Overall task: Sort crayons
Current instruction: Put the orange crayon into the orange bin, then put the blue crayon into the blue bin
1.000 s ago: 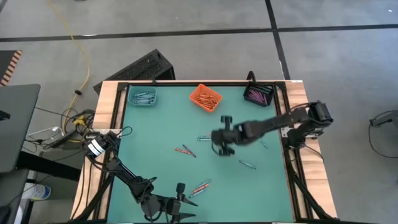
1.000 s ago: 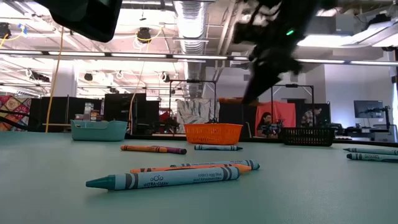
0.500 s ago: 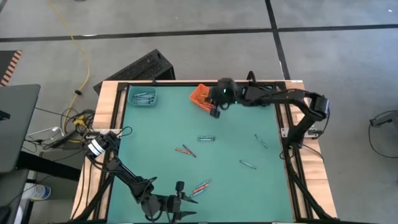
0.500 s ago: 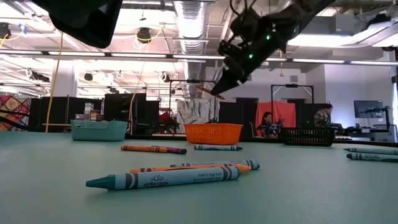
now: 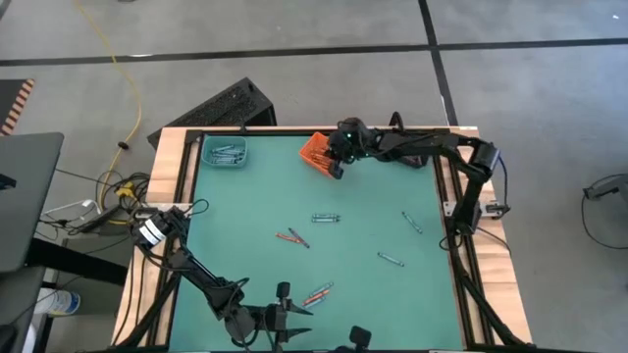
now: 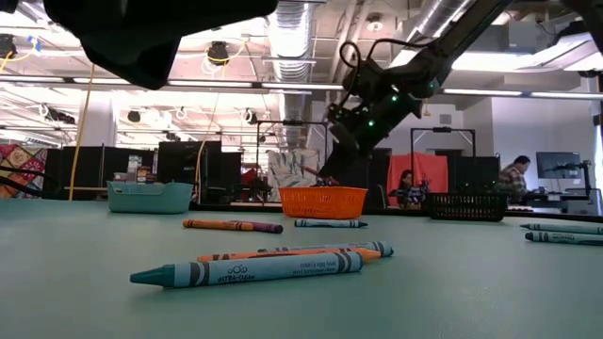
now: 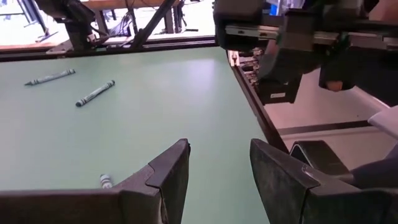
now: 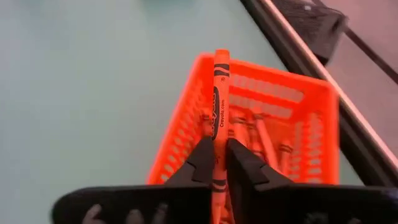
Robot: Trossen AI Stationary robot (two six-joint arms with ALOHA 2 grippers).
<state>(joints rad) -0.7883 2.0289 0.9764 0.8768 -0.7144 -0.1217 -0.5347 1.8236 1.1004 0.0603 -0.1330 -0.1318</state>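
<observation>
My right gripper point(image 5: 337, 165) is over the orange bin point(image 5: 316, 149) at the table's far edge, shut on an orange crayon point(image 8: 220, 93). It also shows in the low view point(image 6: 328, 171), just above the bin point(image 6: 323, 201). Several orange crayons point(image 8: 261, 140) lie in the bin. Loose crayons lie flat on the green mat: a blue-grey pair point(image 5: 327, 218), an orange-red pair point(image 5: 291, 237), a group of three and two at the right point(image 5: 391, 260). My left gripper point(image 5: 285, 312) waits open and empty at the near edge. My right gripper pinches the orange crayon between its two fingers point(image 8: 200, 163) near one end point(image 8: 217, 138). The rest of the crayon sticks out ahead of the fingertips, in line with the fingers. It is low over the orange bin.
A teal bin point(image 5: 226, 152) with blue-grey crayons stands at the far left and a black bin point(image 5: 407, 147) with purple ones at the far right. A dark rail point(image 5: 451, 196) frames the mat. Close to the low camera lie two teal crayons point(image 6: 250, 271) and an orange one point(image 6: 292, 253).
My right gripper has gone from the middle of the table toward the far edge with the orange crayon, and then down toward the orange bin.
</observation>
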